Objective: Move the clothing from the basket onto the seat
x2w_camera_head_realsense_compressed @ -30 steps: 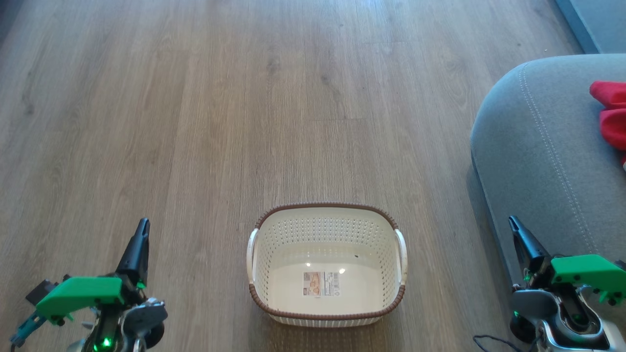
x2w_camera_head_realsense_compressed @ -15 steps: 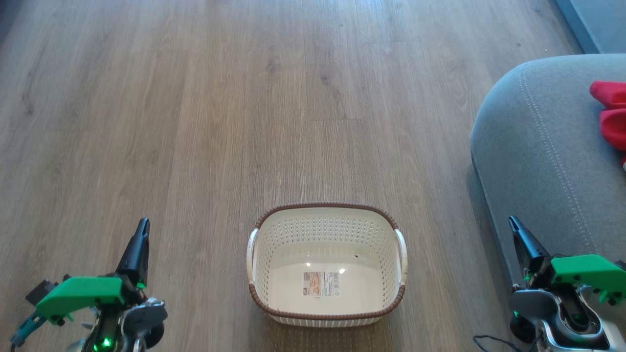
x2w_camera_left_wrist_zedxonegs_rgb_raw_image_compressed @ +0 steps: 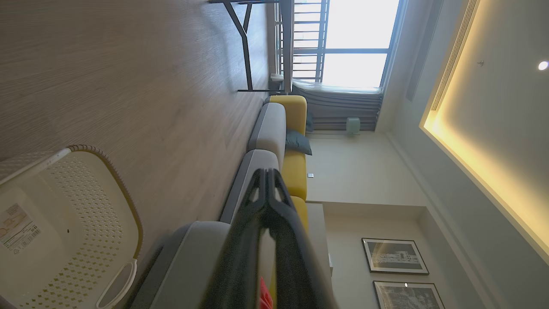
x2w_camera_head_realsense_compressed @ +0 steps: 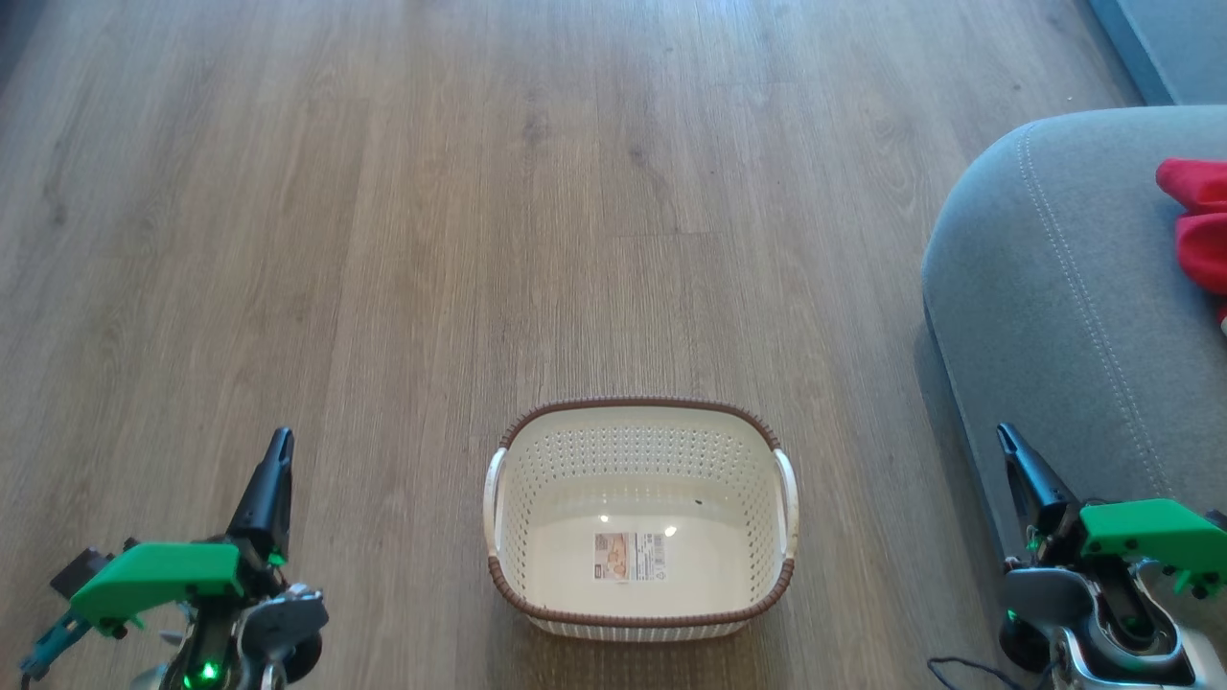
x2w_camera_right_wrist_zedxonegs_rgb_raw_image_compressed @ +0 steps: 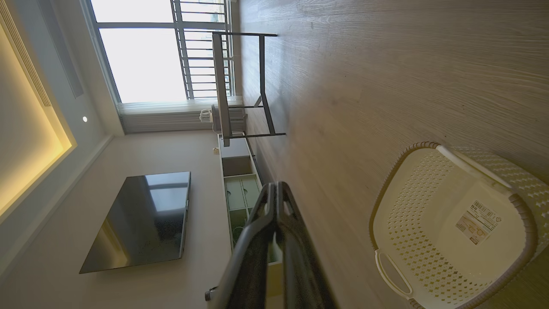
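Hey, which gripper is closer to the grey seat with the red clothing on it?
The right gripper, beside the seat edge; the left gripper is across the basket from it, over floor.

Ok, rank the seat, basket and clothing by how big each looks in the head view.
1. seat, cut off at the frame edge
2. basket
3. clothing, mostly out of frame, so its rank is unsure
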Motion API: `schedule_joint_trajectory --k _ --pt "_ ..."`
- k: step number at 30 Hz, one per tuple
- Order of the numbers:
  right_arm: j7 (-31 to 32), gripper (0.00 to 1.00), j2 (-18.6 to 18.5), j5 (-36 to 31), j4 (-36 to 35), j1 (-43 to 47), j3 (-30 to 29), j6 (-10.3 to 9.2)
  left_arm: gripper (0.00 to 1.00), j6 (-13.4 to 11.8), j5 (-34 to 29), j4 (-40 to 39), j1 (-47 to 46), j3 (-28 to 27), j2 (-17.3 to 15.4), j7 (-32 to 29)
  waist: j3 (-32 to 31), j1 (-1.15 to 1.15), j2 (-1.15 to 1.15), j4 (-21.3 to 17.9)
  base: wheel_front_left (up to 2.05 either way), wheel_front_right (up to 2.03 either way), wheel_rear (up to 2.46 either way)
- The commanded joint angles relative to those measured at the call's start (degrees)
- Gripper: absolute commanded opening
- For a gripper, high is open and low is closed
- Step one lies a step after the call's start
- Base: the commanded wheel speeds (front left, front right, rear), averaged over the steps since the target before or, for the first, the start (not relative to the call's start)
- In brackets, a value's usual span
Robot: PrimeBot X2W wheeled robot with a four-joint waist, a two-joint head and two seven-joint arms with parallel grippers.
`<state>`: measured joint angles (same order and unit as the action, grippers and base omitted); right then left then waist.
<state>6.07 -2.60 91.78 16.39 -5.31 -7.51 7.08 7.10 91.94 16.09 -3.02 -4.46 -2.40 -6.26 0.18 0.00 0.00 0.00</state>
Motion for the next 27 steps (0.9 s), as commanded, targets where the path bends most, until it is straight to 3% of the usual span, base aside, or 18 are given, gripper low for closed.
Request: schedule_joint_trajectory --k 1,27 --pt "0.44 0.00 -0.28 0.37 -2.36 -0.87 0.96 0.41 0.00 0.38 0.23 -2.03 -3.17 -2.07 -0.48 -0.23 0.00 0.00 0.00 0.00 0.00 0.00 0.00" --pt "0.43 0.00 -0.28 0.38 -2.36 -0.87 0.97 0.41 0.00 0.38 0.23 -2.04 -3.17 -2.06 -0.48 -0.23 0.00 0.00 0.00 0.00 0.00 0.00 0.00"
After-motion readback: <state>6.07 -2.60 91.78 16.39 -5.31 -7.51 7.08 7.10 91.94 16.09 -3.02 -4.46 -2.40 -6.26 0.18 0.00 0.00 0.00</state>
